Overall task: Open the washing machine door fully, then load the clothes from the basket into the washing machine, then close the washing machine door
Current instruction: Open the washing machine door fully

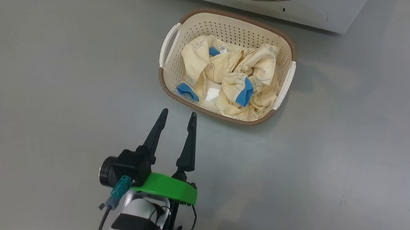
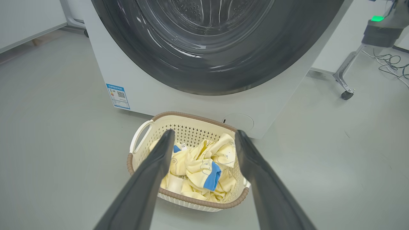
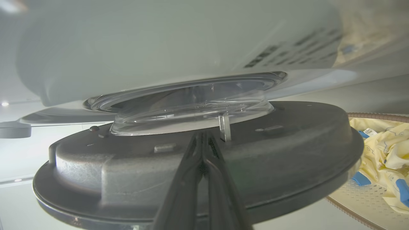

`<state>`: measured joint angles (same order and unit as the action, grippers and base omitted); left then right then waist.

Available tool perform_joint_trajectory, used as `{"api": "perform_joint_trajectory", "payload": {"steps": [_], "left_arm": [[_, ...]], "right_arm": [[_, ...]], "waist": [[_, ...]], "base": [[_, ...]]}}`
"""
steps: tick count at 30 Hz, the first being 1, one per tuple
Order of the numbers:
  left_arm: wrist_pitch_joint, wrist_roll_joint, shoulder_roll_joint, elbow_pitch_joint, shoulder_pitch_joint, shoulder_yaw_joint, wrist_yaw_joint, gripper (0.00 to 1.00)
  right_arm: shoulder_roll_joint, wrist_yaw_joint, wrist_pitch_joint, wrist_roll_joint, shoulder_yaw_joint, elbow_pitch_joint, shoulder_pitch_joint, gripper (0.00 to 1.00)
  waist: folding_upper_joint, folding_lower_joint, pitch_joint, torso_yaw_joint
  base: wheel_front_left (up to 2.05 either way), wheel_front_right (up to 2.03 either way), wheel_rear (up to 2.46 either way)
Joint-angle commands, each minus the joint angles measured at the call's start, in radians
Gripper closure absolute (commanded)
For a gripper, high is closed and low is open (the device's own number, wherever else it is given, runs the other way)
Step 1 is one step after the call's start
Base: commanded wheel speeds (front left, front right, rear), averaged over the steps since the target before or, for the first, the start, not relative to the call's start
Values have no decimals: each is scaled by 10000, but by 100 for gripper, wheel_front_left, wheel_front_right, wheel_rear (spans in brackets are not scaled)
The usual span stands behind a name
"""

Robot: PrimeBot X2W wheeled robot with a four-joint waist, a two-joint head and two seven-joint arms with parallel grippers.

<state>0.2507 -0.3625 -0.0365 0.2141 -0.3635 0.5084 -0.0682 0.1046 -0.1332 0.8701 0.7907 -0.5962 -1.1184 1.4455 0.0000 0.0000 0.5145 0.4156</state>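
Fingers of your right gripper [image 3: 203, 136] were pressed together behind the washing machine door [image 3: 287, 143], probably to push it wider; your left gripper [image 1: 178, 113] gaped by the basket [image 1: 200, 27].

The left gripper [image 2: 204, 131] holds its two dark fingers spread wide, with nothing between them. Just beyond the fingertips sits the basket [image 2: 188, 115], with the clothes [image 2: 195, 166] heaped inside. Past it stands the washing machine [image 2: 143, 95], with the washing machine door [image 2: 153, 41] higher up and a blue label [image 2: 118, 96] ahead to the left.
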Motion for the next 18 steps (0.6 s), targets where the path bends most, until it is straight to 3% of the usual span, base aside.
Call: {"api": "perform_joint_trajectory", "payload": {"steps": [1, 11, 18], "left_arm": [[111, 45, -137, -242, 49, -394, -11, 0], [111, 116, -137, -185, 122, -421, 2, 0], [111, 173, -137, -148, 174, -456, 20, 0]], "right_arm": [[-464, 25, 176, 39, 65, 294, 163, 100], [-537, 25, 771, 442, 120, 494, -383, 100], [-541, 25, 997, 1161, 808, 377, -687, 100]], "waist": [[0, 0, -21, -8], [0, 0, -289, -57], [0, 0, -489, -99]], "base": [[0, 0, 0], [0, 0, 0], [0, 0, 0]]}}
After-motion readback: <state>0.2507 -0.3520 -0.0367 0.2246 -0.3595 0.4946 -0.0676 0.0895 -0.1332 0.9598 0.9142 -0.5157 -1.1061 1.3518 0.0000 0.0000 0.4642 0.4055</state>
